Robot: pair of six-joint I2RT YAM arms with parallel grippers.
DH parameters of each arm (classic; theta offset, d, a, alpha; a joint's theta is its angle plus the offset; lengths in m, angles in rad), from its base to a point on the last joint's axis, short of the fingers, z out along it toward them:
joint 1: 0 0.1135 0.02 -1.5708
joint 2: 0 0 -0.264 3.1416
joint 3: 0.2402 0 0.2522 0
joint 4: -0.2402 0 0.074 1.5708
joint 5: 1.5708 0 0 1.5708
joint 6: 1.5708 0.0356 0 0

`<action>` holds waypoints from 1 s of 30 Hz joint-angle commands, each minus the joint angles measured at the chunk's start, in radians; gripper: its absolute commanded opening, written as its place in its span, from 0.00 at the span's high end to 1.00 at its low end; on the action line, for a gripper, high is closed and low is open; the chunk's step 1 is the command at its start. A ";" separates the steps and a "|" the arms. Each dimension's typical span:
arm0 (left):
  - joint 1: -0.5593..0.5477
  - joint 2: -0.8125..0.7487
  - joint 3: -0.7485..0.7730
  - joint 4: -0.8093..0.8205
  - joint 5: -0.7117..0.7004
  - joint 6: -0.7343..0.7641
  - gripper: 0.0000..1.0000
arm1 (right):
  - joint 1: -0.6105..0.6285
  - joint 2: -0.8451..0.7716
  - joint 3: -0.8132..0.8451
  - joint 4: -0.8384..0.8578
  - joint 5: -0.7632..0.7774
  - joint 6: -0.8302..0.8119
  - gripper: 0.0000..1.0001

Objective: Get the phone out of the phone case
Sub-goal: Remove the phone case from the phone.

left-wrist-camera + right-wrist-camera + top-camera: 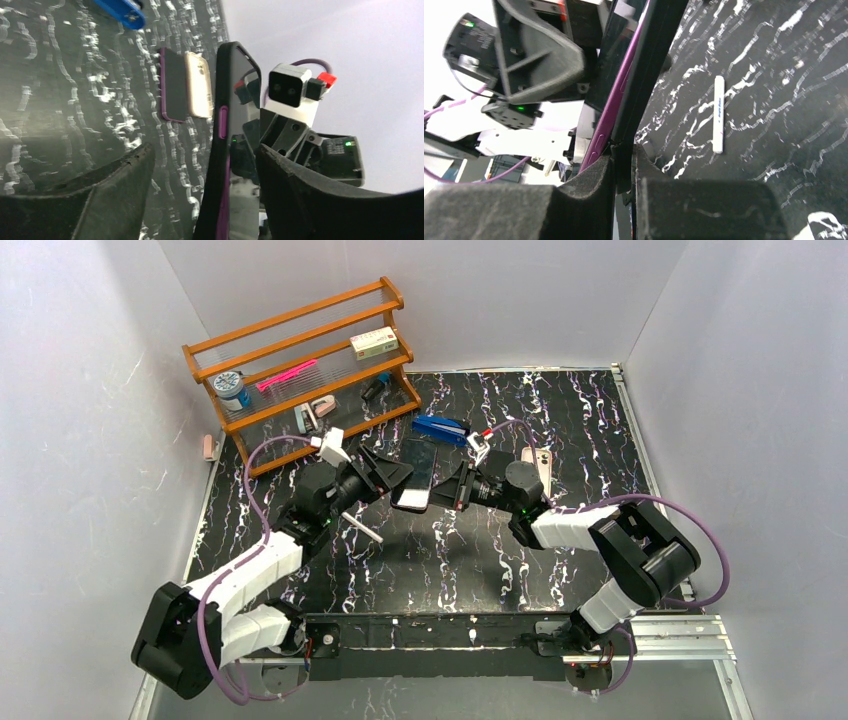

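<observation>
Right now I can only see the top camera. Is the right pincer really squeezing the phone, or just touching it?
Observer: Squeezing. The right wrist view shows the right pincer with both fingers pressed on the edge of the black phone case.
Operator: What about the left pincer?
Observer: The left pincer is open. Its wrist view shows a gap between one finger and the case.
Operator: What's the pale thing past the right pincer?
Observer: It lies flat on the table. The left wrist view also shows a second phone, dark with a purple rim, right beside it.
</observation>
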 commanded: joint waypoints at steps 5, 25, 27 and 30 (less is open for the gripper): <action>-0.007 -0.035 0.243 -0.431 -0.103 0.424 0.25 | -0.017 -0.032 0.021 -0.193 0.077 -0.020 0.99; -0.491 0.264 0.553 -0.832 -0.727 0.825 0.28 | -0.015 -0.040 0.089 -0.387 0.097 -0.050 0.99; -0.510 0.290 0.567 -0.852 -0.748 0.832 0.29 | -0.015 -0.033 0.088 -0.378 0.086 -0.042 0.99; -0.537 0.313 0.585 -0.875 -0.792 0.850 0.31 | -0.015 -0.029 0.091 -0.374 0.081 -0.037 0.99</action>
